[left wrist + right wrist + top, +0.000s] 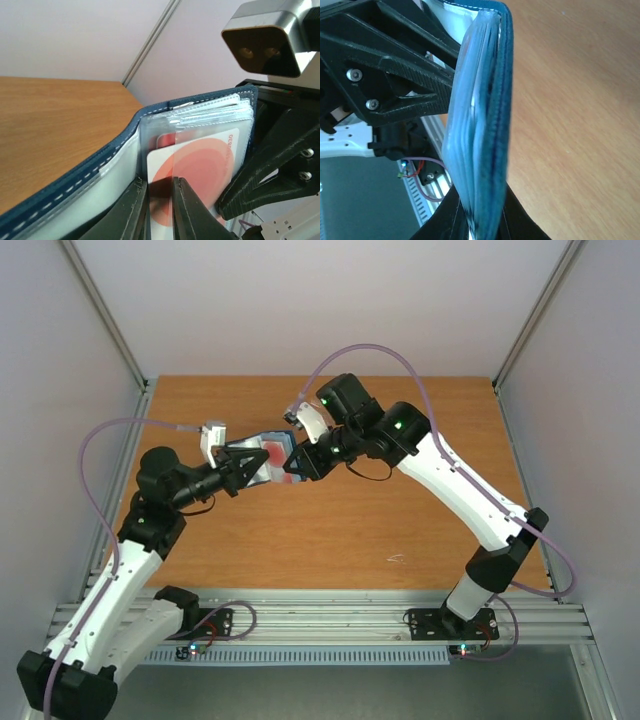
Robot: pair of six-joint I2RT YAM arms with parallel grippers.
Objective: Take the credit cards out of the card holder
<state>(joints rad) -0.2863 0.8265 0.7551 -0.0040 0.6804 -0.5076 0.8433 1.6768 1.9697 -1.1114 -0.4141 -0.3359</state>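
Two-sided hold on the card holder (262,452), kept up over the wooden table (300,540) near its middle, between both arms. Spread open, navy stitched cover outward, pale clear pockets inward.

Clamped at one end by the right gripper (480,200): fingers (445,225) drawn in tight against both outer faces of the stacked leaves, seen edge-on from that wrist (too blurred there to read any card). Nothing else in that pincer.

Met from the opposite side by the left gripper (159,195): fingers (190,210) brought close together, only a narrow slot left, tips set at the lower part of the pale card (200,165) with the red circle. Real pinch on that card or on its clear sleeve impossible to tell from the wrist view.

Pale card lying against the inner pockets, face toward the left wrist camera, small print running up its right edge. Behind its upper left corner, under clear plastic, a strip of darker red (165,140), probably the red card. Several more clear sleeves fanned above, contents unreadable.

Just beyond the holder, the black frame of the right gripper, with its wrist camera housing (262,45) above.
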